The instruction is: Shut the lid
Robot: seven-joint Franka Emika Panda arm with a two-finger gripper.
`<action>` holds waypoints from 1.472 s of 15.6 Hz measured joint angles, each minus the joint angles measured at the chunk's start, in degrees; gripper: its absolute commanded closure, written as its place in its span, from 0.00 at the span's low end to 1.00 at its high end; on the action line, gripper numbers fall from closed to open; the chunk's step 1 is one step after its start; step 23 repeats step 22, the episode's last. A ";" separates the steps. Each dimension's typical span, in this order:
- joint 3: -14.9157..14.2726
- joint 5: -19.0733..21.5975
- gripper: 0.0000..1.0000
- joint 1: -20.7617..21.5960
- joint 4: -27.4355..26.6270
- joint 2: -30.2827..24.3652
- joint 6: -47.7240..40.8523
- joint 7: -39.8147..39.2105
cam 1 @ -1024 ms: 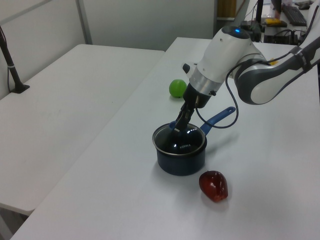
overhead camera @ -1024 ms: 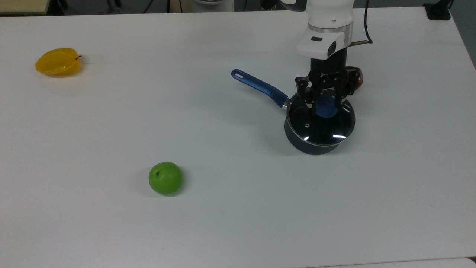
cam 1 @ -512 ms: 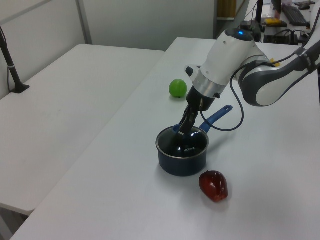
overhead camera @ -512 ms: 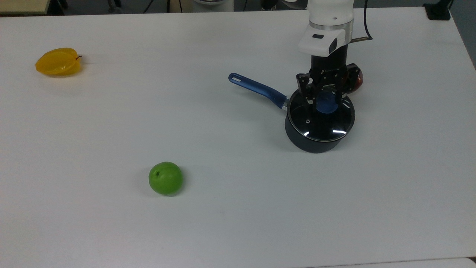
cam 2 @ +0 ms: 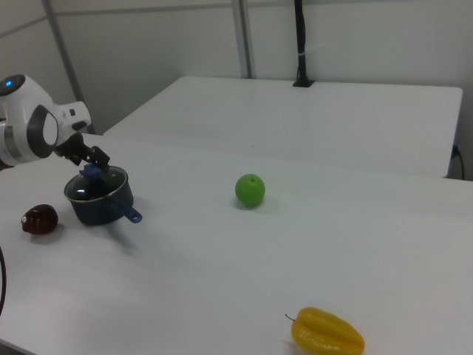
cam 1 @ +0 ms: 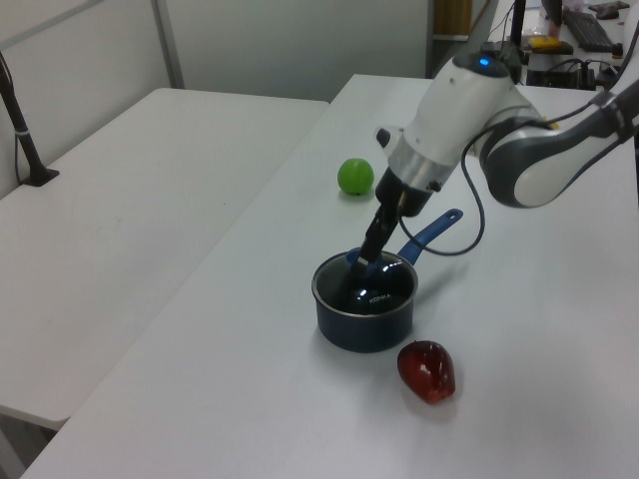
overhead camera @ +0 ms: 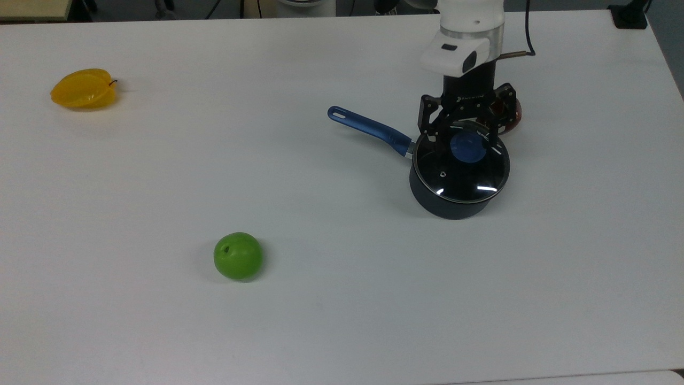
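The round glass lid with its blue knob lies flat on the dark saucepan, covering its mouth. The pan's blue handle points toward the top view's left. My gripper hangs open just above the knob, one finger on either side, holding nothing. In the left view the gripper stands over the lid at the pan's far rim. In the right view the gripper hovers over the saucepan.
A dark red fruit lies right behind the pan, partly hidden by my gripper, and beside the pan in the left view. A green apple and a yellow starfruit lie far off on the white table.
The lid came to rest flat on the saucepan. My fingers spread apart, let go of the blue knob and rose slightly. The pan and its handle shifted a little.
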 measured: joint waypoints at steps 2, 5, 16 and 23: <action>0.03 0.00 0.00 -1.22 0.08 -2.26 -2.92 0.34; 3.48 0.00 0.00 -6.99 0.28 -7.10 -11.83 0.67; 10.30 8.88 0.00 -36.90 5.22 -18.69 -48.73 -10.77; 8.79 10.53 0.00 -40.09 8.08 -18.44 -54.46 -13.61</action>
